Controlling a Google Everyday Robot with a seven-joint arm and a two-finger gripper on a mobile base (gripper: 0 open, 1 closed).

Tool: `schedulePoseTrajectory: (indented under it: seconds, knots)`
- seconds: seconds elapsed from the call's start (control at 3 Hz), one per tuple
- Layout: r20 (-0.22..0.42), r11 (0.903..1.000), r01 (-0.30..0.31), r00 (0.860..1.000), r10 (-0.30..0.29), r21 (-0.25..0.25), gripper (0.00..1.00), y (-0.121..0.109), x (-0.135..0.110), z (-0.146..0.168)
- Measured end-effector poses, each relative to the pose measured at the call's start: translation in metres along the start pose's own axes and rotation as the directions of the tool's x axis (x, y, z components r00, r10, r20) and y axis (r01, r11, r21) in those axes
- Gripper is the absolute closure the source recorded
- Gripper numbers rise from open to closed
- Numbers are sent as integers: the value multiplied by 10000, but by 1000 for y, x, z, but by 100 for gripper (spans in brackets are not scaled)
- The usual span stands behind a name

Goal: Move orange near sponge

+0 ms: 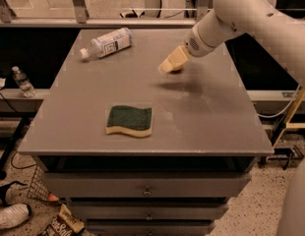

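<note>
Up in the upper left of the frame, a clear plastic bottle [106,43] lies on its side on the smooth grey counter [206,117]. Just left of centre, the sponge [130,120] lies flat, with a rough dark green top, pale foam base and wavy edges. Above centre, the tan gripper [168,66] angles down over the orange [175,71], hiding nearly all of it; spread or closed, I cannot tell. The white rounded arm [241,9] slopes down from the upper right.
</note>
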State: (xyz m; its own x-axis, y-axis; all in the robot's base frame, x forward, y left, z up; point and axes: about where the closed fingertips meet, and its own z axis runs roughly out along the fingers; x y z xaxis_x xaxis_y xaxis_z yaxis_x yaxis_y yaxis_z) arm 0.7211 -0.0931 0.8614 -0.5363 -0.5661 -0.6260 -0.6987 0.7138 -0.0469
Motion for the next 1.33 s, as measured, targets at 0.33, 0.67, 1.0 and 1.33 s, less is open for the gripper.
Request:
schedulePoseTrajectory:
  seconds: [0.33,0.67,1.0,1.33]
  knots:
    - [-158,9996,165,9997,-168,-211,0,3,-6,14]
    - [-327,9990,316,9989,-327,-327,19,6,-10,23]
    - [-506,9989,317,9982,-335,-358,41,7,-8,26]
    - [-739,9992,204,9970,-228,-340,65,9,-4,23]
